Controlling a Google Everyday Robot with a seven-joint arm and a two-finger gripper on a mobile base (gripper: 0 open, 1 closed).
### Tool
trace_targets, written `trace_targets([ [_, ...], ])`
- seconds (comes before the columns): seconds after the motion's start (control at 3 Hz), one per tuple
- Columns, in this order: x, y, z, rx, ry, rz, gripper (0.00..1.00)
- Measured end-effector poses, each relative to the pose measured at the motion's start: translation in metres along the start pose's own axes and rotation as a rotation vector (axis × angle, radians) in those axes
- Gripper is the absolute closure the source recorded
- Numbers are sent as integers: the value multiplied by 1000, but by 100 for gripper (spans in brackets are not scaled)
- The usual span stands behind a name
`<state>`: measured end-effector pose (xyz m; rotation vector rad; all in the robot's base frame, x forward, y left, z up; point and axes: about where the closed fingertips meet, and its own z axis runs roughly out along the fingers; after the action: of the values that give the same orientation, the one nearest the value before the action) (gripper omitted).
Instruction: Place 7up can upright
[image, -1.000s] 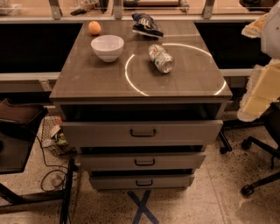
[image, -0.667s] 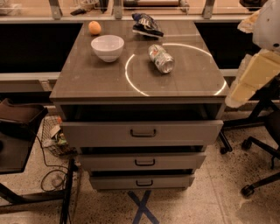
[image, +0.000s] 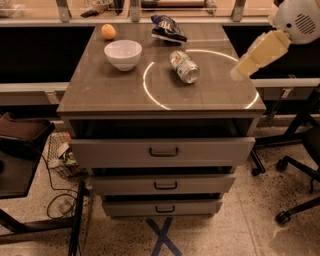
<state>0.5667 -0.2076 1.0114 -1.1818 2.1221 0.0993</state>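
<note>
The 7up can (image: 184, 66) lies on its side on the worktop (image: 115, 95), right of the white bowl (image: 123, 53). The claw (image: 241, 71) hangs above the worktop's right edge, apart from the can; it is open.

Hand (image: 239, 73) right of 7up can (image: 184, 66), open tabletop (image: 220, 86) between; bag (image: 168, 28) behind.

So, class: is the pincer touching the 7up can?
Apart. The camera view shows the pincer over the right side of the cabinet top, with bare surface plainly between it and the 7up can lying on its side.
</note>
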Motion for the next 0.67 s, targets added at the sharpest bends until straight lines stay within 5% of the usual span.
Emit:
trace_targets([
  [0.33,-22,-33,19,3,-18,152,0],
  [0.67,-39,-46,30,-15,1,206,0],
])
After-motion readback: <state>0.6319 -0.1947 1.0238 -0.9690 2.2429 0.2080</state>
